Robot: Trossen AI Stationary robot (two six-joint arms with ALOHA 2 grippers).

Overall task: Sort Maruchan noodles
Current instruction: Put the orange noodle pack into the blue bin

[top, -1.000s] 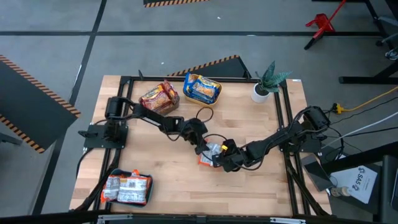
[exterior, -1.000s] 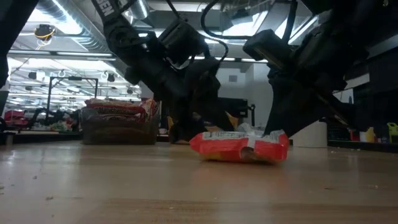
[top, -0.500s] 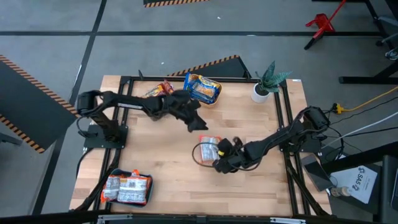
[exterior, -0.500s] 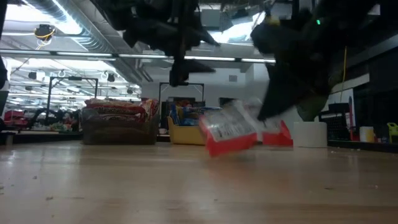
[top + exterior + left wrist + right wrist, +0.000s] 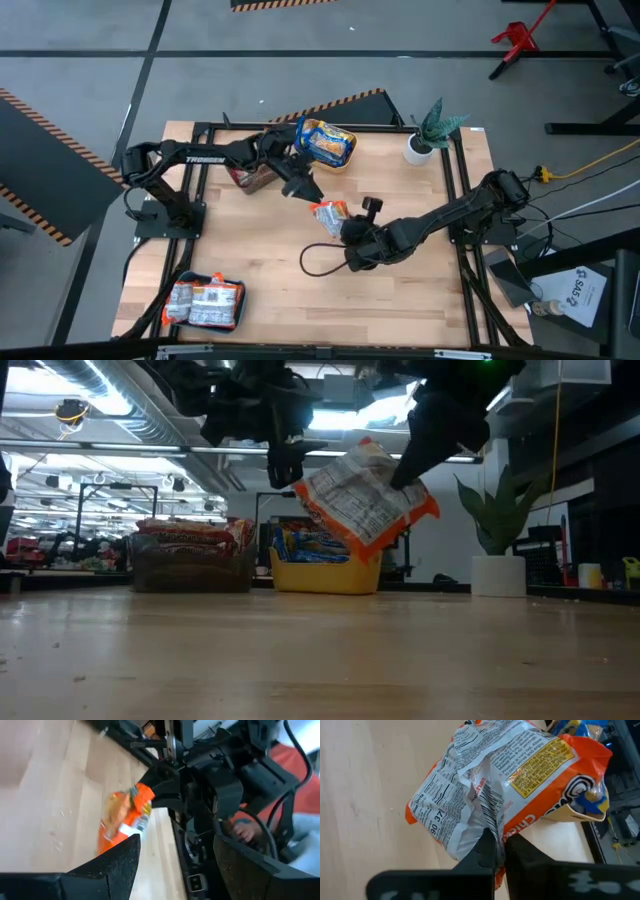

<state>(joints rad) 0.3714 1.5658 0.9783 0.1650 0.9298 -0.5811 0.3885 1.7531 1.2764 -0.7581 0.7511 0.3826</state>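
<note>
An orange-red noodle packet (image 5: 327, 213) with a white printed back hangs in the air over the middle of the table, lifted clear in the low view (image 5: 362, 508). My right gripper (image 5: 338, 228) is shut on it. My left gripper (image 5: 308, 188) hovers open just on the far-left side of the packet, touching nothing; its wrist view shows the packet (image 5: 121, 816) beyond its spread fingers. More packets lie in three bins. My right gripper pinches the crinkled back seam (image 5: 490, 822) of the packet between its two fingers (image 5: 484, 851), near the packet's lower edge. It comes slanting from above and from the table's right. The packet is lifted clear and tilted, printed back toward the wrist camera.
A grey bin (image 5: 250, 176) of orange-red packets and a yellow bin (image 5: 326, 143) of blue packets stand at the far edge. A teal bin (image 5: 205, 301) of silver-white packets sits at the near-left corner. A potted plant (image 5: 429, 133) stands far right. A black cable loop (image 5: 318, 262) hangs from my right arm.
My right gripper raised the packet from lying flat on the table, through a tilt, until it hangs clear, moving slightly toward the far-left. My left arm drew back from the packet, rose and swung toward the far edge, near the bins.
</note>
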